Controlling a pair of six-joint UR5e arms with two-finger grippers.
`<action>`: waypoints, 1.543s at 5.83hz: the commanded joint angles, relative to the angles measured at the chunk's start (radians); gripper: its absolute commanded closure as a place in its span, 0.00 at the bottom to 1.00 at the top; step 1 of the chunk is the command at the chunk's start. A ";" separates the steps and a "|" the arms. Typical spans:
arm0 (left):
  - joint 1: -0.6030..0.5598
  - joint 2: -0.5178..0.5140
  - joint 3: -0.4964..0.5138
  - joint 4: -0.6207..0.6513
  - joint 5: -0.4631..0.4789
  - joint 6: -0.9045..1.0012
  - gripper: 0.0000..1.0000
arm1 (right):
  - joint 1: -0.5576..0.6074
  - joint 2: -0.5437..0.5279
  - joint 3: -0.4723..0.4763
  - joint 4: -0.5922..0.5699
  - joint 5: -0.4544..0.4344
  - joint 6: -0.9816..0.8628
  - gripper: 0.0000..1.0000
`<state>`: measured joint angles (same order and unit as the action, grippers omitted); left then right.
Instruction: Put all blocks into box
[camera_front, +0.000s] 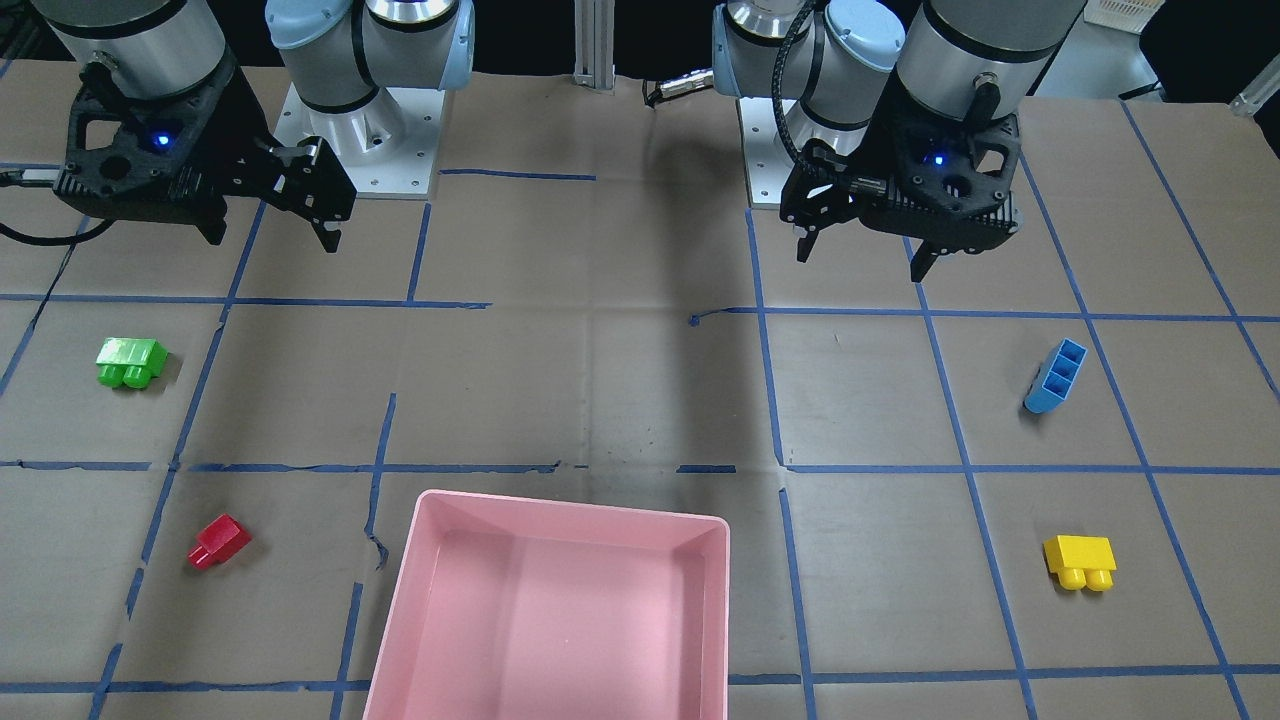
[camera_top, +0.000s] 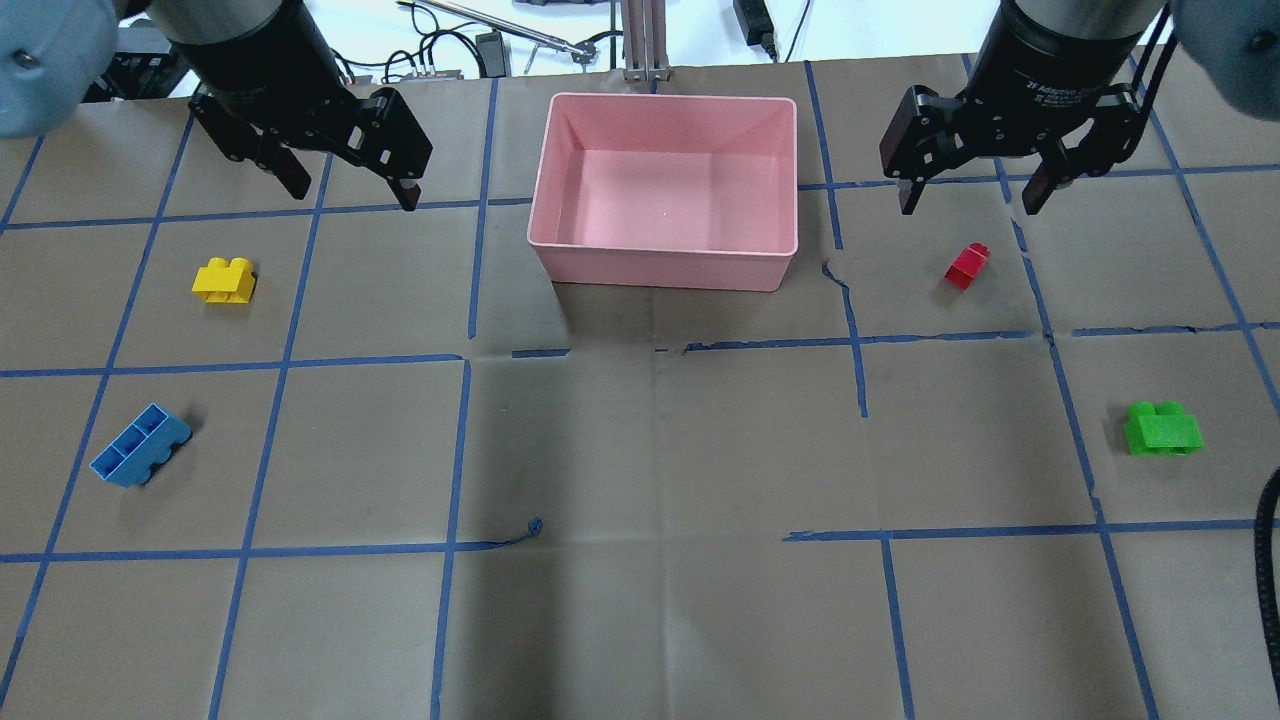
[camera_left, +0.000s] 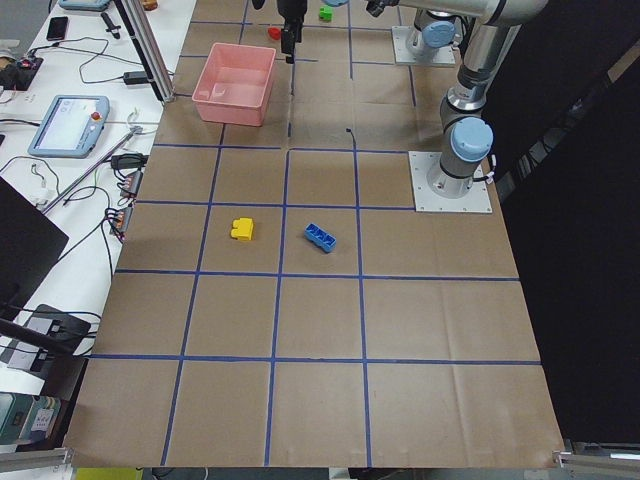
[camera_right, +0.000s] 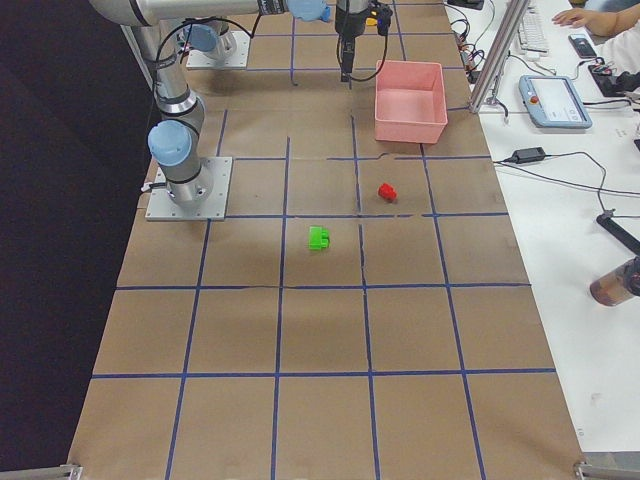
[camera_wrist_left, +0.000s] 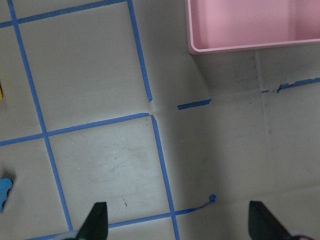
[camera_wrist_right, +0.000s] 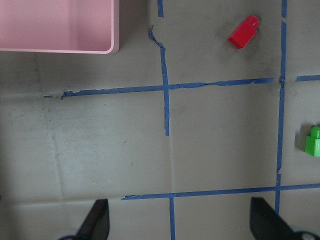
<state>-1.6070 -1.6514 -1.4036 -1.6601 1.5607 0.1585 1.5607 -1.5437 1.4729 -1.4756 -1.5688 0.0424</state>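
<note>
While overhead shows four blocks (camera_top: 225, 280), wrist views — left claw (camera_top: 353, 197), right claw (camera_top: 967, 208) spread — catch two each.

White print on the right gripper (camera_top: 968, 205) body in the overhead view reads "2F Adaptive"; the rest is too small. No other legible text.

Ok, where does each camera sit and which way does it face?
Front-facing: across the table, looking back at both bases; left hand at right, right hand at left.
Overhead: behind the bases, looking forward and down; both hands.
Exterior left: table's left end; left arm near; yellow block, blue block.
Exterior right: table's right end; right arm near; green block, red block.
Left wrist: straight down; own fingertips.
Right wrist: straight down; own fingertips.
Shared: every view shows the box.
</note>
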 joint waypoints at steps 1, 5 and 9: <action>0.007 0.002 -0.049 -0.003 0.007 0.015 0.01 | -0.011 0.001 -0.025 -0.008 -0.004 -0.009 0.00; 0.422 0.058 -0.178 -0.035 0.089 0.617 0.01 | -0.136 0.010 -0.049 0.001 -0.039 -0.158 0.00; 0.559 -0.121 -0.335 0.315 0.203 1.025 0.01 | -0.567 0.053 -0.039 -0.015 -0.039 -0.681 0.00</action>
<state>-1.0591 -1.7225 -1.6820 -1.4488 1.7422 1.1382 1.0881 -1.5043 1.4318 -1.4907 -1.6079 -0.5463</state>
